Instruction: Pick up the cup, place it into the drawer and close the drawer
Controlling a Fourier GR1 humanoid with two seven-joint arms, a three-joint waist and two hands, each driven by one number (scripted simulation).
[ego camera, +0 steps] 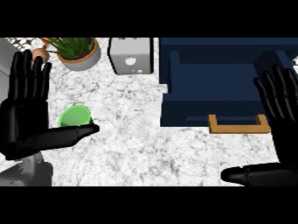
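A green cup (75, 116) stands on the marble counter (132, 140) at the left. My left hand (23, 118) is open beside it, fingers straight and pointing away, with the thumb stretched out just below the cup and covering its near edge. The dark blue drawer (232, 83) lies pulled open at the right, its wooden handle (239, 124) facing me. My right hand (286, 127) is open at the right edge, fingers straight over the drawer's right side, thumb pointing left.
A potted plant (78, 51) stands at the back left with a small orange object (40, 53) beside it. A grey toaster (131, 56) sits next to the drawer's back left corner.
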